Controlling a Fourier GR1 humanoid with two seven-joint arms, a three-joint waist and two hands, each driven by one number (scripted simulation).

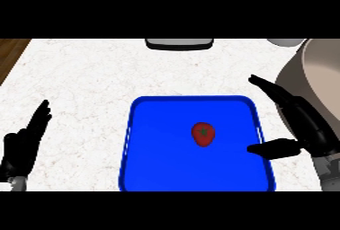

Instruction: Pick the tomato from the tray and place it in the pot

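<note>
A red tomato [203,134] with a green stem lies near the middle of a blue tray [153,157] on the white counter. My right hand [306,126] hovers over the tray's right rim, open, fingers stretched toward the back and thumb pointing left at the tomato without touching it. The pot [317,76], a large grey-beige vessel, is cut off by the view's right edge, just behind that hand. My left hand [23,144] rests open at the lower left, fingers up.
A dark-rimmed flat object [179,43] sits at the counter's back edge. A pale round thing [285,42] shows at the top right. Brown wood [10,54] borders the counter at the upper left.
</note>
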